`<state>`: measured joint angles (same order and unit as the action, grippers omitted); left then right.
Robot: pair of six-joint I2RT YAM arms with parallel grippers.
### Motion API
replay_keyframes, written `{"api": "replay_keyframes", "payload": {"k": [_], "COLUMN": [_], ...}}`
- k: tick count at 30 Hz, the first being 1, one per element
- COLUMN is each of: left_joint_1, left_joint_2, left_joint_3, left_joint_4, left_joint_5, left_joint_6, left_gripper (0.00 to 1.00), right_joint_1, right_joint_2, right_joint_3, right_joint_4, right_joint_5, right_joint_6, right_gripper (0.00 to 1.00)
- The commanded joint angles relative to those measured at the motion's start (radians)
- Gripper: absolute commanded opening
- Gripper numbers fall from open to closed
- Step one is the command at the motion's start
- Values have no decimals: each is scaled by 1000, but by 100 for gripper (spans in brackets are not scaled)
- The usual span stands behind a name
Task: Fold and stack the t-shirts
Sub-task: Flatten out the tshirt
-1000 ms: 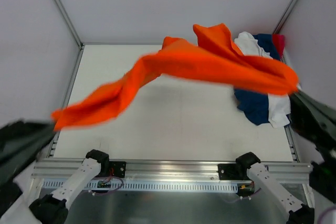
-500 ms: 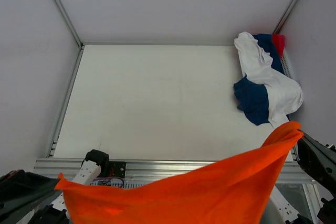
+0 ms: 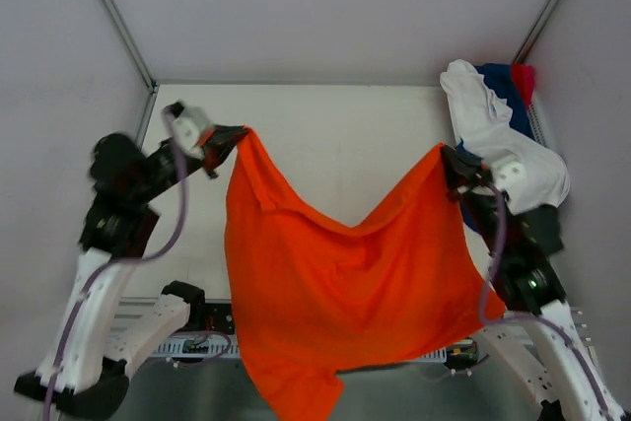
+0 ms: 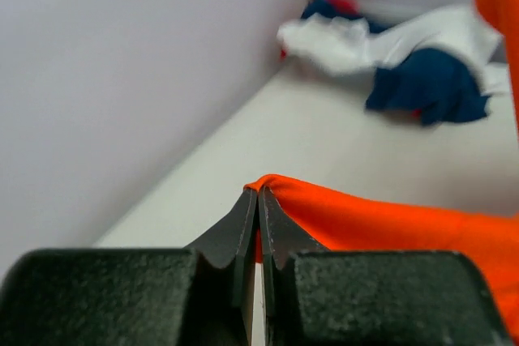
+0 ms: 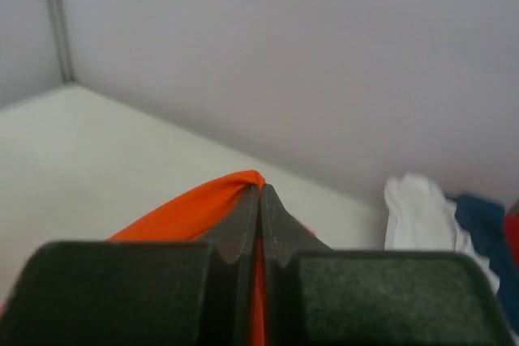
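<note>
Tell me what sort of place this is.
Probably a lab test cell, not a home: a white table boxed in by plain walls with metal corner posts, and a left gripper and right gripper holding an orange shirt between them.

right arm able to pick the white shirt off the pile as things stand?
Probably not yet. The right gripper is shut on a corner of the orange shirt, held spread with the left gripper. The white shirt lies close beside it.
</note>
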<state>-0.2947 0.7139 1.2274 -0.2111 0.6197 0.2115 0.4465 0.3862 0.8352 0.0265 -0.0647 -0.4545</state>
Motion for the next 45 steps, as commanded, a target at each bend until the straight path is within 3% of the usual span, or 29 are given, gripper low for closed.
{"api": "replay_keyframes", "payload": {"k": [1, 4, 5, 6, 8, 11, 16, 24, 25, 26, 27, 28, 29, 30, 33, 38, 43, 45], "left_joint_1": [9, 64, 86, 129, 152, 166, 192, 236, 236, 236, 239, 243, 246, 250, 266, 266, 256, 233], "left_joint_2": [263, 546, 620, 776, 925, 1215, 1445, 1639, 1663, 1676, 1694, 1702, 1710, 1717, 1727, 1607, 1408, 1337], "left_joint_3": [-170, -172, -149, -117, 16, 220, 467, 728, 748, 767, 799, 816, 843, 863, 912, 929, 893, 809], "left_joint_4": [169, 324, 350, 363, 360, 293, 248, 237, 234, 233, 233, 233, 233, 231, 233, 251, 253, 251], "left_joint_5": [-248, -241, -221, -207, -183, -187, -239, -247, -250, -253, -283, -290, -290, -305, -339, -353, -295, -314], "left_joint_6": [88, 43, 13, -42, -69, -29, 8, 5, 18, 22, 16, 11, 8, 2, -44, -73, -176, -202], "left_gripper": [0, 0, 0, 0, 0, 0, 0, 2, 8, 21, 81, 99, 99, 99, 99, 99, 99, 99], "right_joint_1": [-6, -44, -73, -83, -104, -106, -106, -117, -118, -118, -118, -118, -118, -120, -118, -121, -103, -77], "right_joint_2": [248, 516, 710, 803, 1051, 1291, 1482, 1690, 1709, 1727, 1763, 1778, 1792, 1803, 1827, 1840, 1723, 1650], "right_joint_3": [-187, -228, -210, -184, -93, 40, 255, 533, 553, 576, 631, 657, 679, 692, 713, 769, 736, 714], "right_joint_4": [236, 445, 495, 528, 633, 736, 715, 688, 685, 664, 641, 616, 580, 573, 572, 616, 630, 613], "right_joint_5": [218, 284, 307, 342, 413, 433, 453, 515, 531, 569, 600, 627, 669, 684, 765, 954, 968, 965], "right_joint_6": [-91, -106, -93, -79, -44, -71, -203, -277, -279, -279, -280, -276, -270, -271, -309, -411, -421, -418], "right_gripper": [1, 0, 0, 0, 0, 0, 0, 0, 0, 1, 32, 61, 88, 99, 100, 99, 99, 99]}}
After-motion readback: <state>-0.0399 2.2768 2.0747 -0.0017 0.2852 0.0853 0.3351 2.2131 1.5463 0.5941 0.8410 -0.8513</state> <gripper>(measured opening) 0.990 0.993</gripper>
